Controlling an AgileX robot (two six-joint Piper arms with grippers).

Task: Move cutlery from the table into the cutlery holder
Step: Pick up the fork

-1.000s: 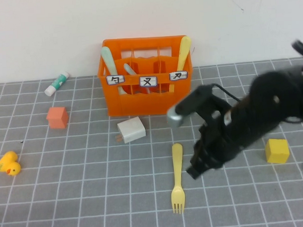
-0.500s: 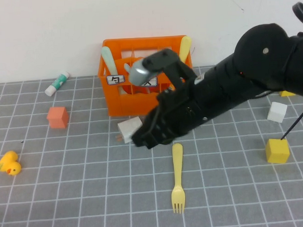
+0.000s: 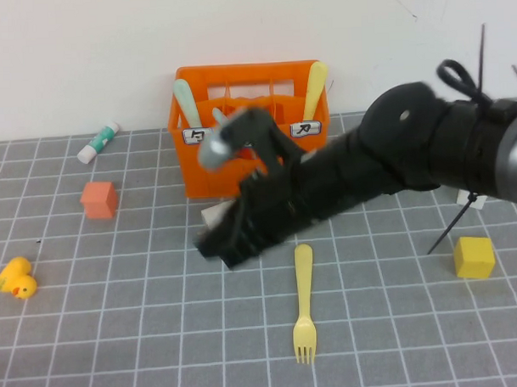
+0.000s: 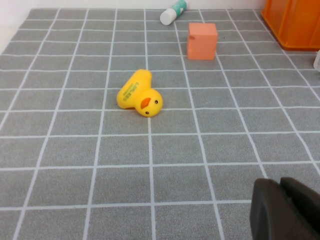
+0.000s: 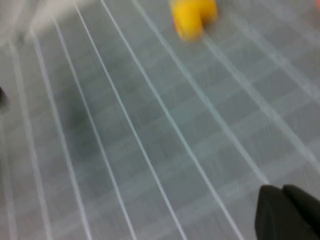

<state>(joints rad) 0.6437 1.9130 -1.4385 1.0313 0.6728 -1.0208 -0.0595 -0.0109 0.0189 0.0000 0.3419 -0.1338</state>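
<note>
The orange cutlery holder (image 3: 276, 84) stands at the back of the table (image 3: 119, 334). A mint-green spoon (image 3: 183, 100) sticks up in its left compartment and a yellow knife (image 3: 314, 83) in its right one. A grey fork tip (image 3: 219, 117) shows just above my arm. A yellow fork (image 3: 303, 303) lies flat in front, tines toward me. My right gripper (image 3: 214, 245) (image 5: 283, 207) is shut and empty, stretched low across the holder's front, left of the fork handle. My left gripper (image 4: 281, 202) is shut and empty above the table near the duck; it is out of the high view.
A yellow duck (image 3: 13, 278) (image 4: 140, 95) lies at the far left, an orange-pink cube (image 3: 99, 200) (image 4: 202, 41) and a white-and-green tube (image 3: 98, 142) behind it. A white block (image 3: 210, 215) peeks out under my right arm. A yellow cube (image 3: 473, 256) sits at the right.
My right arm has swung left from beside the yellow fork across the holder's front, now covering most of the white block. The fork and the left gripper have not moved.
</note>
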